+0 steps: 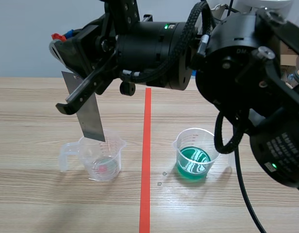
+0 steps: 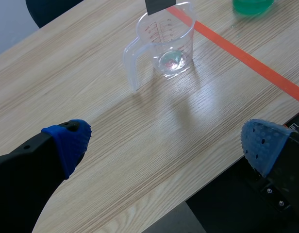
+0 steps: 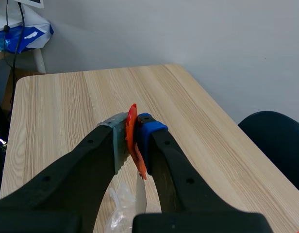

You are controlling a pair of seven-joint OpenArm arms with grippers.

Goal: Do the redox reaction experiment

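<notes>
Right pincer (image 3: 132, 140) clamped on metal strip (image 1: 89, 111) | lower end at clear beaker (image 1: 103, 162) mouth | left pincer (image 2: 164, 140) wide apart, empty

Table (image 1: 38, 199): pale wood-grain surface, smooth, low sheen
Metal strip (image 1: 90, 119): dull grey sheet metal, flat, matt
Measuring cup (image 1: 102, 160), 9 o'clock of tape line (image 1: 146, 160): clear glossy plastic, red printed scale
Second cup (image 1: 195, 153), 3 o'clock of tape line: same clear plastic; green liquid shiny
Tape line: matt orange-red
Right gripper (image 3: 132, 138): fingers matt black plastic
Left gripper (image 2: 166, 141): pads (image 2: 72, 141) blue, dotted, rubbery
Arm housing (image 1: 237, 58): black, satin
Cable (image 1: 191, 34): braided sleeve
</notes>
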